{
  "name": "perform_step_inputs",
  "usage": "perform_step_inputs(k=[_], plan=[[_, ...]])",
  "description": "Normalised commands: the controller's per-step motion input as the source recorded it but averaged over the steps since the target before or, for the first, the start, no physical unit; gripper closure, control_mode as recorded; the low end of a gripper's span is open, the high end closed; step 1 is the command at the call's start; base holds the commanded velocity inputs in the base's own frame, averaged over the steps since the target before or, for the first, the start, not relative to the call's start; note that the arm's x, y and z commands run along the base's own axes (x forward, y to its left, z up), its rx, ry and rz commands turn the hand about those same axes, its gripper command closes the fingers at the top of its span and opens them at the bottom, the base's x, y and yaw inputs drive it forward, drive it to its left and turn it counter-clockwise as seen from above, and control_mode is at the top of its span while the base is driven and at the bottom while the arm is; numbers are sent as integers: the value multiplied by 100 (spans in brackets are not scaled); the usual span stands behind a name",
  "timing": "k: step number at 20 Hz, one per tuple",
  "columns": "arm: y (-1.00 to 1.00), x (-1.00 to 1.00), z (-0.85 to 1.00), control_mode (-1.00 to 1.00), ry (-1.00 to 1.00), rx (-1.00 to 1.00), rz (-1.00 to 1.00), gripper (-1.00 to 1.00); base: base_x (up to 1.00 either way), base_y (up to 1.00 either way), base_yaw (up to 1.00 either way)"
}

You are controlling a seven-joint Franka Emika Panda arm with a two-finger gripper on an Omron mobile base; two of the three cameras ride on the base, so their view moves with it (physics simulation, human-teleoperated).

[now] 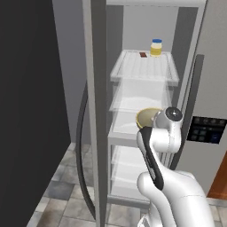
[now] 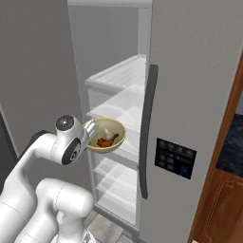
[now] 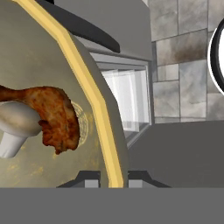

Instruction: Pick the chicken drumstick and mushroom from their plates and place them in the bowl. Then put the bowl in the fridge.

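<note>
While the grey fridge [image 2: 190,71] is standing open with its frosted white shelves showing, the gripper [image 3: 111,178] is clamping shut on the rim of the round tan-yellow bowl [image 2: 108,136], holding it in front of a middle shelf. Lying on the speckled beige inside (both touching) are a smooth pale mushroom [image 3: 15,124] and, beside it, the glossy, bumpy orange-brown drumstick [image 3: 50,116]. A yellow jar [image 1: 156,48] is sitting on the top shelf.
</note>
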Motion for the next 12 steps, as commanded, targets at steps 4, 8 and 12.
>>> perform_step_inputs(k=[4, 8, 12], plan=[[0, 0, 0, 100, 0, 0, 0, 100, 0, 0, 0], [0, 0, 0, 100, 0, 0, 0, 100, 0, 0, 0], [0, 0, 0, 100, 0, 0, 0, 100, 0, 0, 0]])
